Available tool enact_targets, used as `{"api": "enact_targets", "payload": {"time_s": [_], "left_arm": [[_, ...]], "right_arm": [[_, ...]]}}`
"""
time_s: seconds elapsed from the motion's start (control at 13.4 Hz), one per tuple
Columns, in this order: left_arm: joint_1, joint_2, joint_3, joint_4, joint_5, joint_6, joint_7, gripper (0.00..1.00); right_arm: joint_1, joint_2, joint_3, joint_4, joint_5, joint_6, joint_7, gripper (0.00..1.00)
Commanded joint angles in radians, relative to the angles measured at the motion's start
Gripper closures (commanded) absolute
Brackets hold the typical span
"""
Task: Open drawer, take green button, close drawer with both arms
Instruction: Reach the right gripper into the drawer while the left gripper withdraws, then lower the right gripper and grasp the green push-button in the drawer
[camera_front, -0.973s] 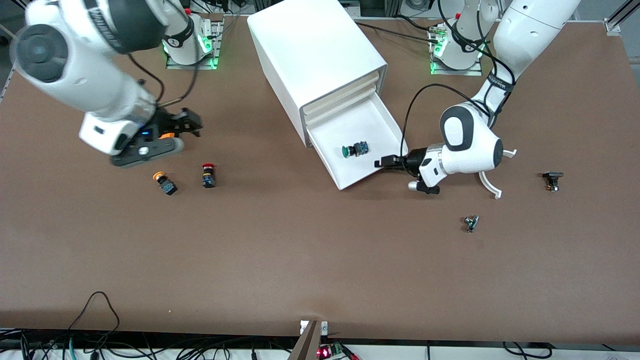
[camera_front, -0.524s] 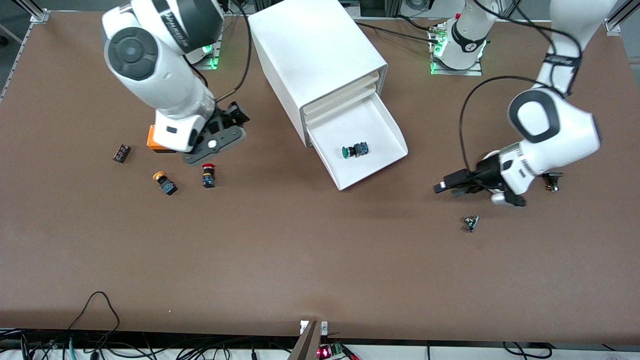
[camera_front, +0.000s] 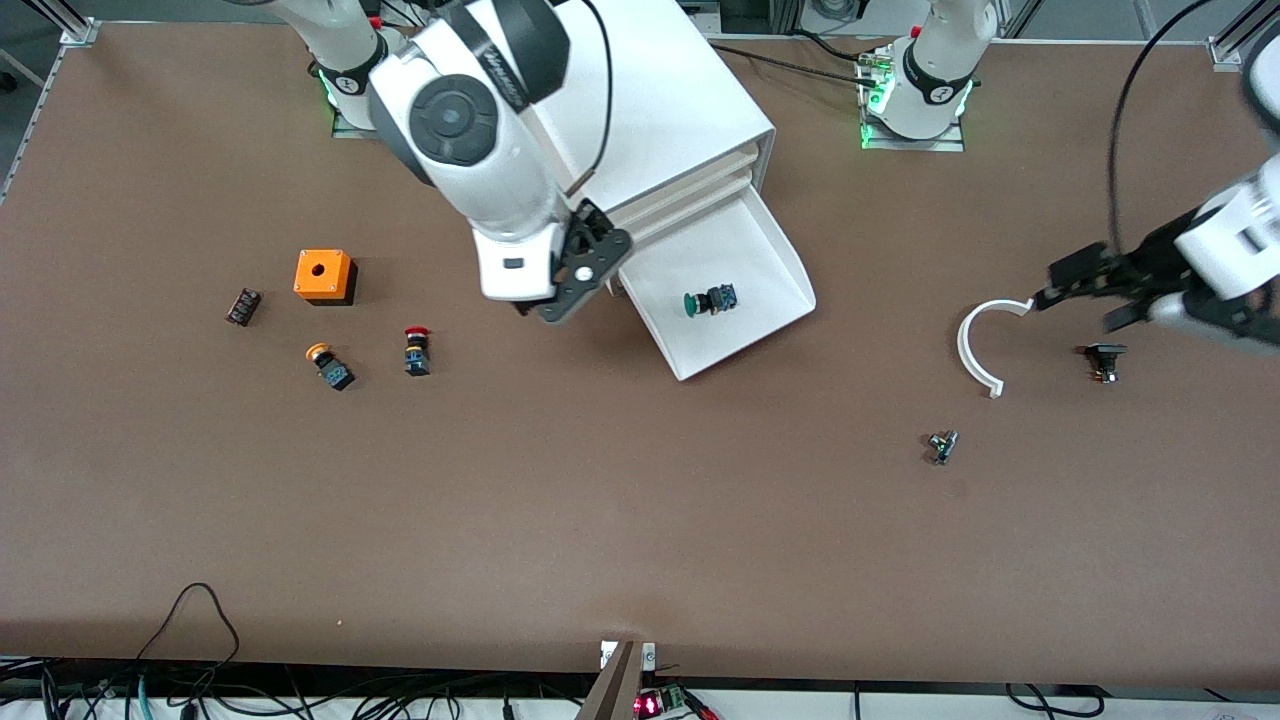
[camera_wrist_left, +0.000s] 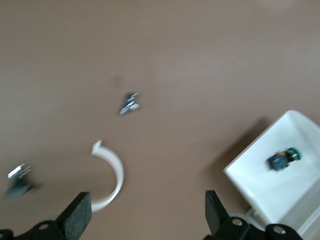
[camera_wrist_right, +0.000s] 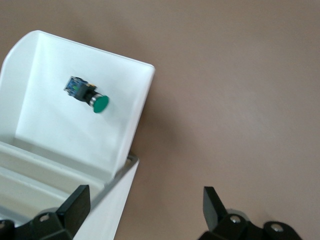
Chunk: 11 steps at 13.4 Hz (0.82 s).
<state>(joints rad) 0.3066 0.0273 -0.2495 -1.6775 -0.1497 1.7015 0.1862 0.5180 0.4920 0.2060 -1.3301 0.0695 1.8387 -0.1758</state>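
Lying in open drawer (camera_front: 770, 262): one button (camera_front: 709, 299) | both fingers spread, empty

The front view looks down from high across the bench (camera_front: 640, 520), facing the two bases along its top edge and taking in the whole brown surface from well off. The left wrist view looks down from above the bench toward the left arm's end, with the left end effector (camera_wrist_left: 145, 220) spread wide at its lower edge, and it shares with the front view the white curved piece (camera_wrist_left: 111, 180), a small metal part (camera_wrist_left: 130, 104) and the open drawer (camera_wrist_left: 260, 185) with the button (camera_wrist_left: 282, 158). The right wrist view sits closer, over the cabinet's corner beside the drawer (camera_wrist_right: 60, 135), its right end effector (camera_wrist_right: 145, 212) also spread, and all three views share the drawer and the button (camera_wrist_right: 87, 93).
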Motion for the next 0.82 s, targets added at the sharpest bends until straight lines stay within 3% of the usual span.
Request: {"api": "enact_targets", "payload": {"time_s": [0.0,0.22,0.75], "left_arm": [[-0.014,-0.004,-0.007,0.068,0.128,-0.127,-0.135,0.0],[-0.015,-0.023,-0.007,0.039,0.173,-0.138,-0.186,0.0],[-0.032,-0.075,-0.007,-0.045,0.191,-0.105,-0.255,0.0]], "right_arm": [[0.04,0.134,0.004,0.15,0.0,0.028,-0.121,0.0],[0.079,0.223,0.013,0.181,0.0,0.134,-0.301,0.0],[0.14,0.301,0.03,0.198,-0.011,0.185,-0.646,0.0]]}}
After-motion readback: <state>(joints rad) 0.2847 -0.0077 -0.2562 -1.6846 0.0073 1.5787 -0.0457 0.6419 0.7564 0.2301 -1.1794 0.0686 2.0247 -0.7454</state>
